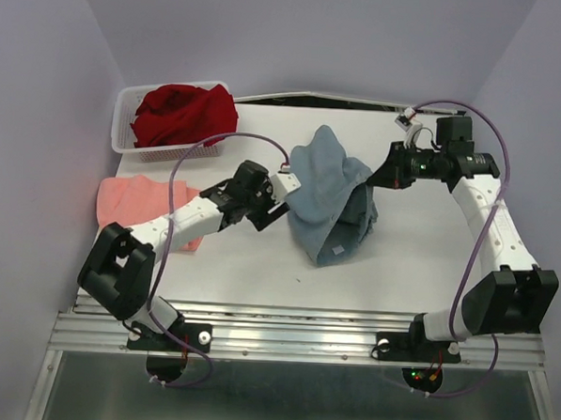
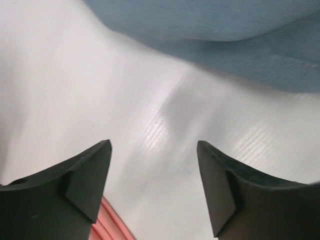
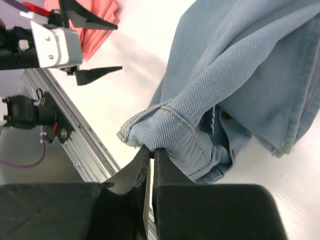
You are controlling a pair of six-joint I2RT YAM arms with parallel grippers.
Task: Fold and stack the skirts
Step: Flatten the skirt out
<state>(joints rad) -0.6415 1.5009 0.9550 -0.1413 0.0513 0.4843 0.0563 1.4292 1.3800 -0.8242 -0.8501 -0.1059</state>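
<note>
The right gripper [image 1: 371, 178] was closed to a thin slit on a stitched hem fold of the blue-grey denim skirt [image 1: 330, 198], seen in the right wrist view with the cloth bunched at the jaw tips [image 3: 152, 150] and the rest hanging and draped beside them. The skirt lay rumpled near the middle of the white table [image 1: 420, 246], its right side drawn up toward that gripper. The left gripper [image 1: 283, 193] stood wide apart and empty just beside the skirt's left edge, over bare table. The salmon-pink skirt [image 1: 135, 202] lay flat at the table's left side under the left arm. The dark red skirt [image 1: 187, 111] sat heaped in the white mesh basket [image 1: 171, 152] at the far left corner.
</note>
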